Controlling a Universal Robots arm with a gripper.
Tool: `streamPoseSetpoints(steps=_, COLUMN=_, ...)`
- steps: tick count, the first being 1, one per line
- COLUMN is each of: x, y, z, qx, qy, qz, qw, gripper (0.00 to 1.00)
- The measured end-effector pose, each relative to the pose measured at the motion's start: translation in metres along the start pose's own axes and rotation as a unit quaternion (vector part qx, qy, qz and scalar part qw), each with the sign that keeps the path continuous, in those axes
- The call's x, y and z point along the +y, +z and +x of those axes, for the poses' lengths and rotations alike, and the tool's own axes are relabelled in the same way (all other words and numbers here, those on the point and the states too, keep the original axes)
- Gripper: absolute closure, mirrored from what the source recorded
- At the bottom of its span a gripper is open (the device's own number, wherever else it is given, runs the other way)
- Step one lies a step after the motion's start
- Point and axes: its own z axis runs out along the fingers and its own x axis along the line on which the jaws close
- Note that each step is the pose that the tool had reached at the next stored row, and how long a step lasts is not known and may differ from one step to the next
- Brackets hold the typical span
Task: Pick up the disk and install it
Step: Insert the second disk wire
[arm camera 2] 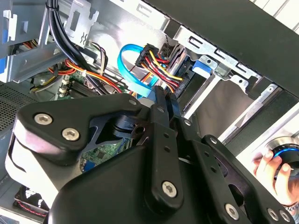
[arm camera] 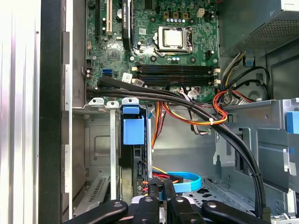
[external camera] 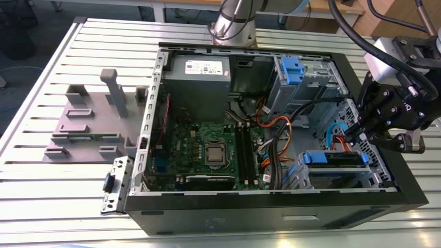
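The disk, with its blue bracket on top, sits in the lower drive bay at the front corner of the open computer case, on the exterior view's right. In the first wrist view the disk stands edge-on in that bay. Power and blue data cables run to the disk. My gripper hangs just above the bay by those cables. Its fingers lie close together, shut, and I cannot tell whether they touch the cable plug.
A grey power-supply box and the motherboard fill the case. A second blue bracket sits in the upper bay. A grey plastic stand rests on the slatted table at the exterior view's left. A person's hand shows beyond the case.
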Motion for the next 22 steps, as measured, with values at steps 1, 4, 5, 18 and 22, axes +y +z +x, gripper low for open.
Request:
streamPoseSetpoints(steps=1, x=0.0002, y=0.0000, z=0.0001, qx=0.0000, qy=0.000, qz=0.0000, qw=1.00000, gripper=0.84)
streamPoseSetpoints(steps=4, x=0.0008, y=0.0003, z=0.0004, qx=0.0001, qy=0.000, qz=0.0000, qw=1.00000, gripper=0.84)
streamPoseSetpoints(steps=5, x=0.0012, y=0.0004, z=0.0006, qx=0.0000, qy=0.000, qz=0.0000, qw=1.00000, gripper=0.84)
streamPoseSetpoints(steps=18, x=0.0051, y=0.0019, z=0.0014, qx=0.0000, qy=0.000, qz=0.0000, qw=1.00000, gripper=0.84)
streamPoseSetpoints(steps=22, x=0.0058, y=0.0021, z=0.0014, qx=0.0000, qy=0.000, qz=0.0000, qw=1.00000, gripper=0.84)
